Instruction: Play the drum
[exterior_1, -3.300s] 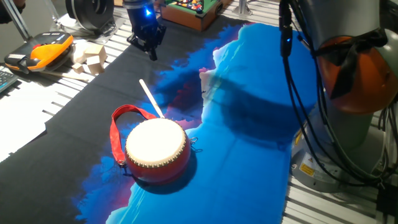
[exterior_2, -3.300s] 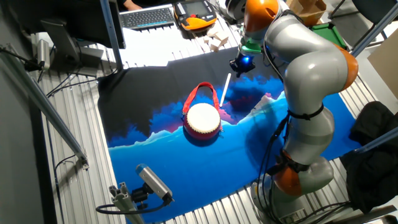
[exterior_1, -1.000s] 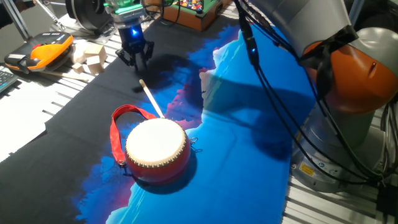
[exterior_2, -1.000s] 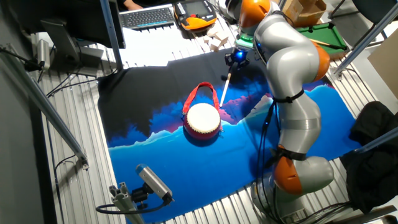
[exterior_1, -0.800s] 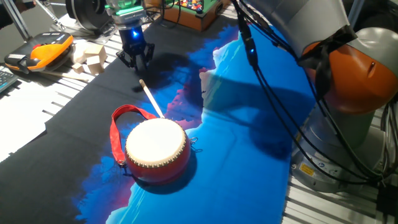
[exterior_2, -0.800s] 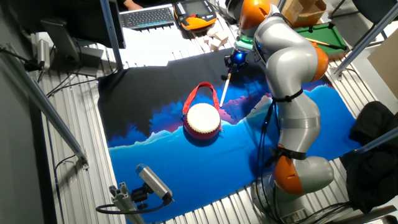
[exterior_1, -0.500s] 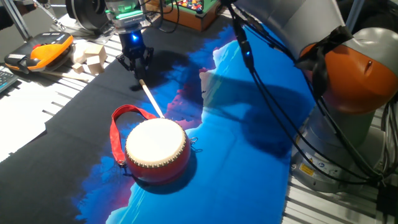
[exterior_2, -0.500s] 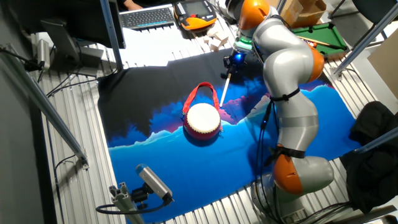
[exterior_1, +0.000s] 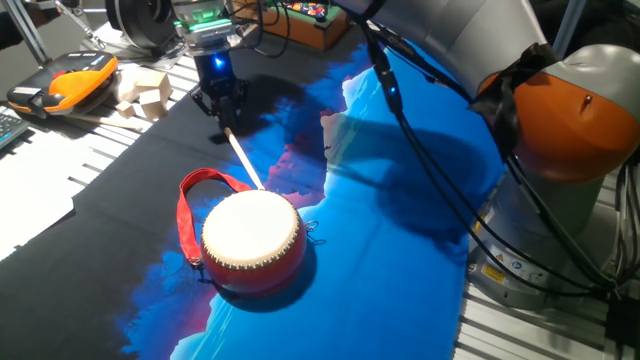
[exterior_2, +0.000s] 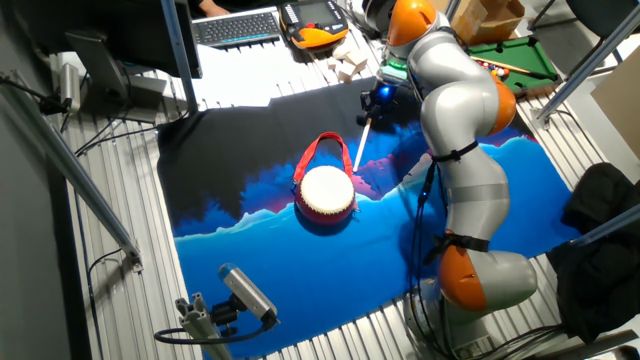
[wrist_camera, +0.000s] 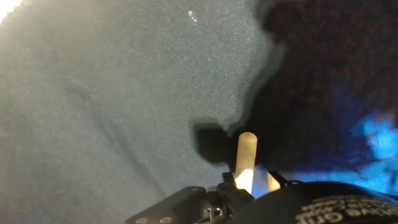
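Observation:
The drum (exterior_1: 250, 235), red with a cream skin head and a red strap loop (exterior_1: 190, 205), stands on the black and blue cloth; it also shows in the other fixed view (exterior_2: 326, 190). A thin white stick (exterior_1: 245, 162) lies on the cloth, running from the drum's far side away from it. My gripper (exterior_1: 224, 122) is low over the stick's far end, well apart from the drum. In the hand view the stick's end (wrist_camera: 246, 152) pokes out between the fingers, with a small gap on its right. The jaws look open around it.
Wooden blocks (exterior_1: 140, 90) and an orange device (exterior_1: 75, 80) lie past the cloth's far left edge. A small pool table toy (exterior_1: 310, 15) stands at the back. A keyboard (exterior_2: 235, 27) is beyond. The arm's base (exterior_1: 560, 200) rises at the right.
The gripper has moved from above the cloth's far side down and over to the stick's far end, and sank a little lower in the last half second. Drum and stick have not moved.

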